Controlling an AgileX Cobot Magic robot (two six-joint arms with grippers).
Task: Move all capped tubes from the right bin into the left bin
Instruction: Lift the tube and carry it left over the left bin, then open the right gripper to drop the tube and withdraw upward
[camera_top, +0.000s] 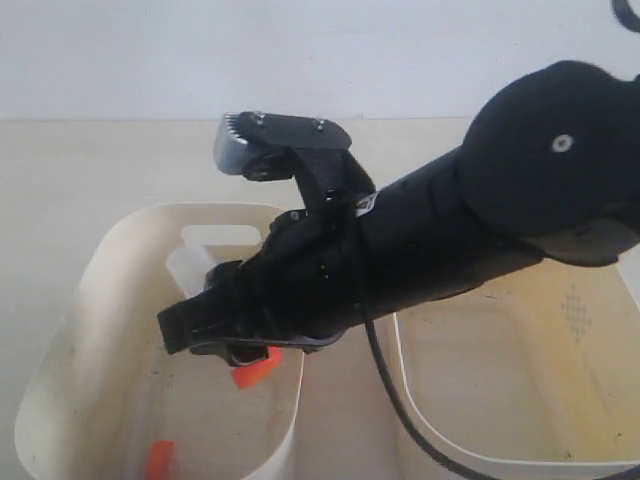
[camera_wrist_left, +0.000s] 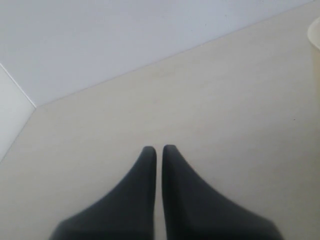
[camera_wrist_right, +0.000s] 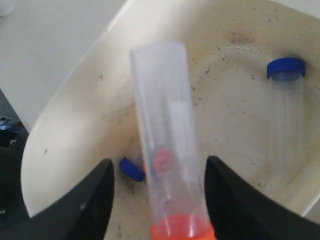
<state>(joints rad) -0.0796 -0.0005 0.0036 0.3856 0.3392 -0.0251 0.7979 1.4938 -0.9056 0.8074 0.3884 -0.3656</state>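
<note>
My right gripper (camera_wrist_right: 159, 161) has reached across and hangs open over the left bin (camera_top: 60, 380). Between its spread fingers (camera_wrist_right: 82, 200) lies a clear tube with an orange-red cap (camera_wrist_right: 167, 150), with a gap on either side. In the exterior view that cap (camera_top: 255, 368) shows just under the right gripper (camera_top: 200, 325). On the speckled bin floor lie a blue-capped tube (camera_wrist_right: 286, 100), a second blue cap (camera_wrist_right: 131, 169) and another orange-red cap (camera_top: 160, 460). The right bin (camera_top: 600, 400), with its dotted diamond mark (camera_top: 578, 310), shows no tubes. My left gripper (camera_wrist_left: 159, 148) is shut and holds nothing.
The left gripper hovers above bare beige table, with a sliver of a cream bin rim (camera_wrist_left: 315, 35) at the picture's edge. The right arm's black body (camera_top: 450, 240) and its cable (camera_top: 385, 390) span the gap between both bins.
</note>
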